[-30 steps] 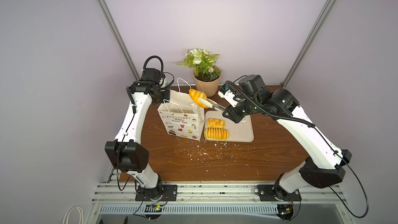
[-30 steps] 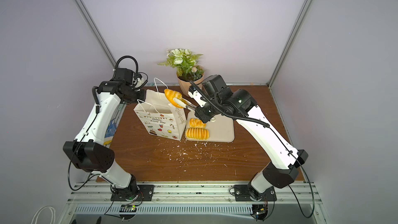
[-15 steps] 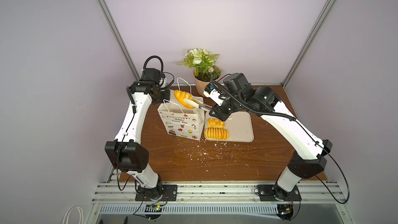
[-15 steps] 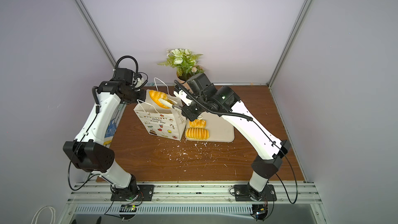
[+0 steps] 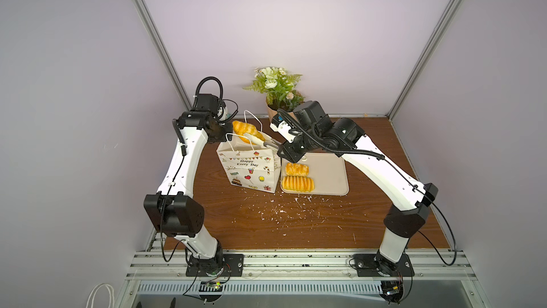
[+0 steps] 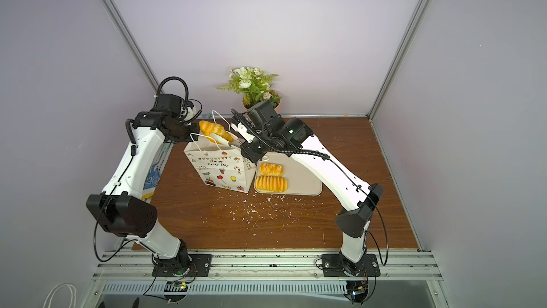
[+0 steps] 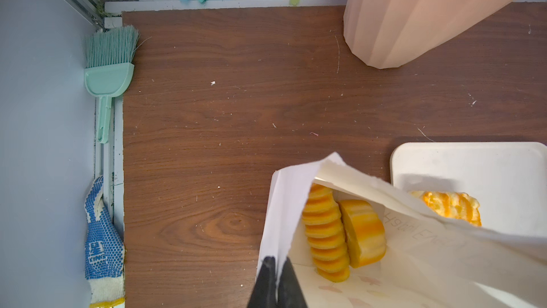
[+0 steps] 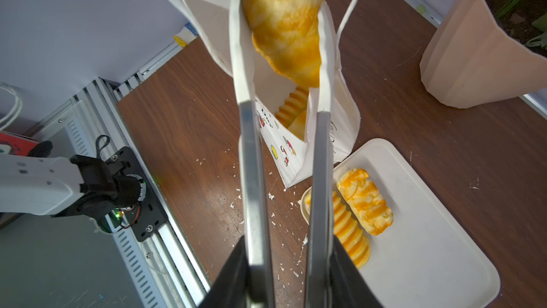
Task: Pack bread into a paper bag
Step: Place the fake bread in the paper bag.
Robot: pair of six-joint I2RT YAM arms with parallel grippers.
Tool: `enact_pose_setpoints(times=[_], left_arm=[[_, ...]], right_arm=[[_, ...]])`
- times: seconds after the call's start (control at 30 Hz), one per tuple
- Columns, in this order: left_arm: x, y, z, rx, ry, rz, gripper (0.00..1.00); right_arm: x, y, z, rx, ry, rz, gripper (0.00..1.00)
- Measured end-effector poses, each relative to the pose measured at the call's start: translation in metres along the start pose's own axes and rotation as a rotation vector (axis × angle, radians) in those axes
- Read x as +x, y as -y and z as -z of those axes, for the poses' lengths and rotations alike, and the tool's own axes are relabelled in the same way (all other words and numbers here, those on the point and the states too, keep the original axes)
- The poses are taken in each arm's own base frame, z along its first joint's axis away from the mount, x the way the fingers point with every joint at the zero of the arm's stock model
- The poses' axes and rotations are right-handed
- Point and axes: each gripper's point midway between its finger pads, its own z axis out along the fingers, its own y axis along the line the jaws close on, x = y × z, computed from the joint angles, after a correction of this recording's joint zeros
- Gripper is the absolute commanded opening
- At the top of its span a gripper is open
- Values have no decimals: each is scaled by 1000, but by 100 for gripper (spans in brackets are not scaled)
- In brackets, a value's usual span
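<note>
left gripper (image 7: 277, 262) pinched shut on the paper bag (image 5: 251, 167) rim, mid-table toward the far edge; two pieces (image 7: 325, 232) already inside; croissant (image 5: 245, 130) over the mouth, in tongs (image 8: 251, 173) squeezed by the right gripper (image 5: 281, 148); last two (image 5: 297, 183) sit on the tray (image 5: 328, 173) just beside it, so roughly halfway

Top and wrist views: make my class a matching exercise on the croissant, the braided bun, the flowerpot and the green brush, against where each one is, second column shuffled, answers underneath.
Things
1. croissant
2. braided bun
3. flowerpot
4. brush

Places
A. lying on the tray
B. off the table, along its edge
C. held in the tongs, over the paper bag
D. standing at the back of the table

Pairs: 1-C; 2-A; 3-D; 4-B
</note>
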Motion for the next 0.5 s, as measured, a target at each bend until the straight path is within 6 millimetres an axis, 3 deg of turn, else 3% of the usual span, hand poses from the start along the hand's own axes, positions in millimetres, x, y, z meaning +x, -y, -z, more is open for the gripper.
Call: enact_pose_setpoints(times=[0.5], left_arm=[[1,0,-1,3,-3,0,9]], right_arm=[[9,11,13,62,-28,2,45]])
